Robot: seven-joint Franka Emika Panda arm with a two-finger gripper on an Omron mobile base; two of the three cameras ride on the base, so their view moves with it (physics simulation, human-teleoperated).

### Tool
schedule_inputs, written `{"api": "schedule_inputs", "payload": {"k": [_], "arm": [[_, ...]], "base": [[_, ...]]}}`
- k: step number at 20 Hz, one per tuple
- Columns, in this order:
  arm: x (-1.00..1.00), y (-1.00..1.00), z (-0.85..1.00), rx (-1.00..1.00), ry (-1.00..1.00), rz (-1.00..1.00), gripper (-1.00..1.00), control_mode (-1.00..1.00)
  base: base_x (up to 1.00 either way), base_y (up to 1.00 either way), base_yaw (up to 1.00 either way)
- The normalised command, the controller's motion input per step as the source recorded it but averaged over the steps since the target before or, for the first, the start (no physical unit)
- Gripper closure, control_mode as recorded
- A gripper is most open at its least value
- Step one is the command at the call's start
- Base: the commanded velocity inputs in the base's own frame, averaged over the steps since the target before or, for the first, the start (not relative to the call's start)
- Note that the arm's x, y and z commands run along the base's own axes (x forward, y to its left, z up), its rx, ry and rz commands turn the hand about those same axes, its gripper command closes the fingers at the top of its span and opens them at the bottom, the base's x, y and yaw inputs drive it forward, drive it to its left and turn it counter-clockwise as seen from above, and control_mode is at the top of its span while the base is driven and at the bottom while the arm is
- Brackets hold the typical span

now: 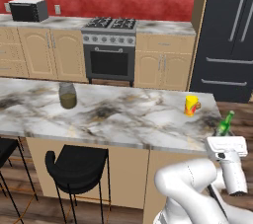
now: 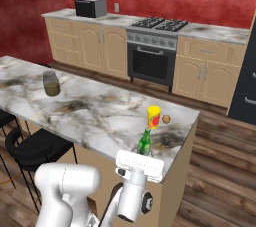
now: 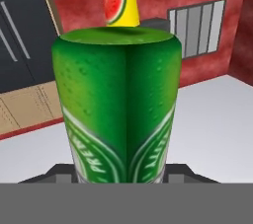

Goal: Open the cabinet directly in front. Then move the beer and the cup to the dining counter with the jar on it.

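Gripping the beer (image 2: 144, 143) around the middle of its body, the gripper (image 2: 138, 165) held the green bottle at the near corner of the dining counter (image 1: 123, 114), close to the edge facing the robot. In the hand view the bottle's body rose straight up between the dark finger tips, so the jaws looked closed on it, though their contact with the glass was hidden at the bottom of that view. Whether the base already rested on the marble or hung just above it could not be told.

The cup (image 1: 191, 105) already stood on the marble a little beyond the bottle, with a small brown thing (image 2: 166, 118) just beside it. The jar (image 1: 67, 95) sat well apart, toward the far left of the top.

The main risk was the edge: released where it was, a tall, narrow bottle so near the rim could topple off the counter if it was let go tilted or while not yet seated. Pushing it further in to be safe brought another hazard, since the cup lay in that direction and could be knocked. Withdrawing the fingers sideways could also drag the bottle over.
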Motion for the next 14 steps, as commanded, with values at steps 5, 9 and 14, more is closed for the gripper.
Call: {"api": "schedule_inputs", "payload": {"k": [5, 9, 14], "arm": [[-0.02, -0.36, -0.14, -0.01, -0.04, 0.00, 1.00, -1.00], [0.00, -0.22, -0.21, -0.02, -0.01, 0.00, 1.00, -1.00], [0.00, -0.05, -0.31, -0.06, 0.00, 0.00, 1.00, -1.00]], "base": [[0.00, 0.00, 0.00], [0.00, 0.00, 0.00], [0.00, 0.00, 0.00]]}}
